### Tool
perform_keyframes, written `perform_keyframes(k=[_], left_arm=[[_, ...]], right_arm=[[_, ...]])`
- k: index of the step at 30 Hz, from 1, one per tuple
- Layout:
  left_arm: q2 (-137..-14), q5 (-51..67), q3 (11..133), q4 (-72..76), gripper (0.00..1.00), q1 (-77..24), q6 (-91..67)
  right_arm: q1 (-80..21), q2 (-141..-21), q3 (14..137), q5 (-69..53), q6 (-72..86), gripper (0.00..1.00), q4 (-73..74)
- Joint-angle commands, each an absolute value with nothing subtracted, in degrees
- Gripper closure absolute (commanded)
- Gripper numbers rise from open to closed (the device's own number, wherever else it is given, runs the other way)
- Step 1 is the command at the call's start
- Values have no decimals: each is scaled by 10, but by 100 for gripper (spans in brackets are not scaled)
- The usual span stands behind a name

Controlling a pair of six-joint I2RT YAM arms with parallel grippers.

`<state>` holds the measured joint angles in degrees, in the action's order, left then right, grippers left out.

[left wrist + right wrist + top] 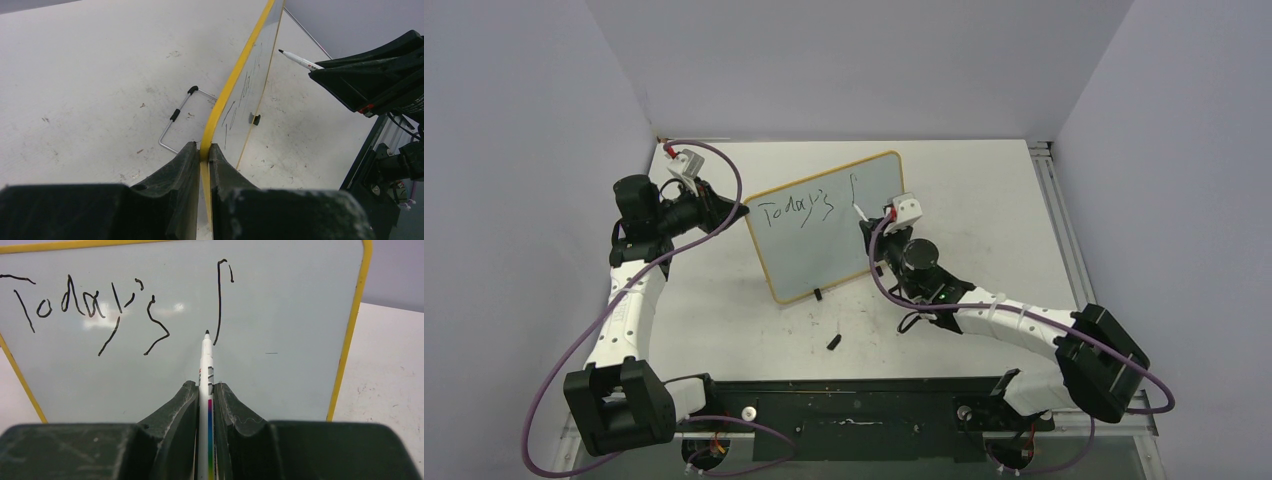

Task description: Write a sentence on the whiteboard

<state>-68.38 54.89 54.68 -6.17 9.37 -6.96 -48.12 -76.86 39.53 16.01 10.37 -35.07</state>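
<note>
We are at word 2 of the line, board braced and pen up to its face
On the counter (984,200) the whiteboard (824,225) stands tilted on its feet between the 2 arms. To do this step well, we judge the push must be light and square to the face, so the board neither tips back nor twists, and each stroke should begin clear of the last. The left hand (202,150) is clamped shut on the yellow frame at the board's left edge, steadying it. The right hand (205,390) is closed on the marker (206,357), cap off, pointing at the face. The sentence (118,307) so far reads "Today's" plus 1 tall hooked stroke, likely the start of an f; the tip sits just beside that stroke's foot, and we cannot tell whether it touches
</note>
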Motion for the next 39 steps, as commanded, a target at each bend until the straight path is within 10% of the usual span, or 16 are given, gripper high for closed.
perform_keyframes(k=[1,39], left_arm=[[-676,560,545,-54,100,96,-65],[-678,557,548,-58,100,96,-62]], right_arm=[[-485,-762,424,171,89,95,-376],[-448,-819,456,146,83,95,-392]])
